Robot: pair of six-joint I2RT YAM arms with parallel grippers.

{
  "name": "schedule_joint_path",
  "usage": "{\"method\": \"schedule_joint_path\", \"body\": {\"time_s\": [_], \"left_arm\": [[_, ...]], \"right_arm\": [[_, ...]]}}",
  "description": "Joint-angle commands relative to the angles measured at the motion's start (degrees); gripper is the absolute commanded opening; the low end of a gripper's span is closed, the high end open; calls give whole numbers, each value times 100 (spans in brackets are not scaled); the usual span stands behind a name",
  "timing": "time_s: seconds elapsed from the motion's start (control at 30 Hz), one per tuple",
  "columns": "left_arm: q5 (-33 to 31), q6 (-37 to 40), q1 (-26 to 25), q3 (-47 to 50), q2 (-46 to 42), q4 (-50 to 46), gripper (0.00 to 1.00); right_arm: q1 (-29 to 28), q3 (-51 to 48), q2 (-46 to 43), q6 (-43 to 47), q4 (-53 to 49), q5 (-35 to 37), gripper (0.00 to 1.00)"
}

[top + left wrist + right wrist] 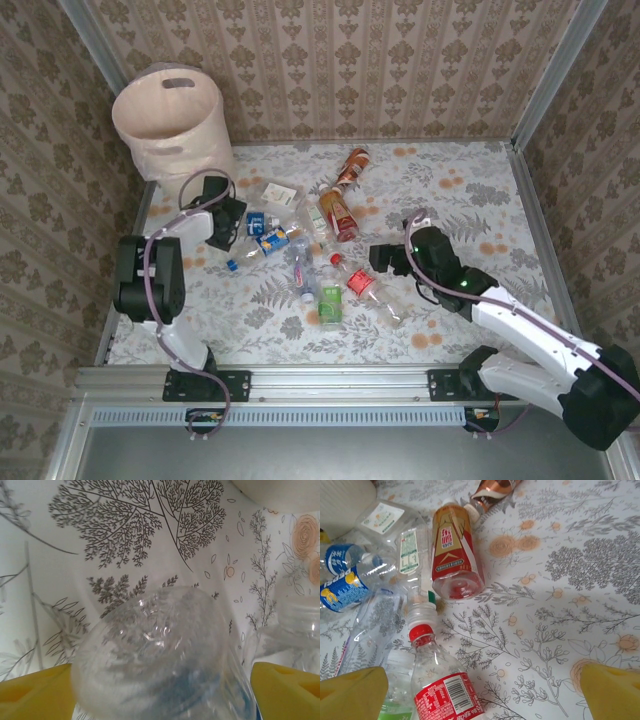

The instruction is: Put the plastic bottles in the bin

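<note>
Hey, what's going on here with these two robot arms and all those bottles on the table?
The two arms are meant to move the plastic bottles off the table and into the bin in the far left corner. The left gripper has its fingers either side of a clear bottle at the pile's left edge; whether it grips it yet is unclear. The right gripper hangs open beside a red-labelled bottle. The other bottles lie scattered mid-table.

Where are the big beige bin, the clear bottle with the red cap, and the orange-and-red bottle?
big round beige plastic bin [200,140]: top camera, on its front wall.
clear plastic bottle with red cap [447,692]: right wrist camera, on its red label.
orange-and-red plastic bottle [451,547]: right wrist camera, on its label.
</note>
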State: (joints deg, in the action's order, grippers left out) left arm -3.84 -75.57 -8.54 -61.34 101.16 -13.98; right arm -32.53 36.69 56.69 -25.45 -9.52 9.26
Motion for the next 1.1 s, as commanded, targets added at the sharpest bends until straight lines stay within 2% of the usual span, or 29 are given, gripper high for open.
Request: {"method": "schedule_joint_path", "body": {"time_s": [0.0,0.23,0.4,0.6,0.77,1.07], "left_arm": [[-41,-469,10,-203,290,380,87],[-168,-694,-4,35,469,923,74],[-489,-461,-22,329,222,1380,64],[-469,-75,-25,557,32,1957,56],[-427,566,-49,704,-257,2224,54],[-943,2010,-236,902,-1325,2285,54]], "right_arm": [[-16,-51,-196,123,-258,276,100],[-16,-60,-298,80,-354,296,100],[-12,-65,-291,101,-273,313,100],[-16,-95,-250,119,-91,271,100],[-16,-179,-252,129,126,234,100],[-16,-188,-117,224,477,236,100]]}}
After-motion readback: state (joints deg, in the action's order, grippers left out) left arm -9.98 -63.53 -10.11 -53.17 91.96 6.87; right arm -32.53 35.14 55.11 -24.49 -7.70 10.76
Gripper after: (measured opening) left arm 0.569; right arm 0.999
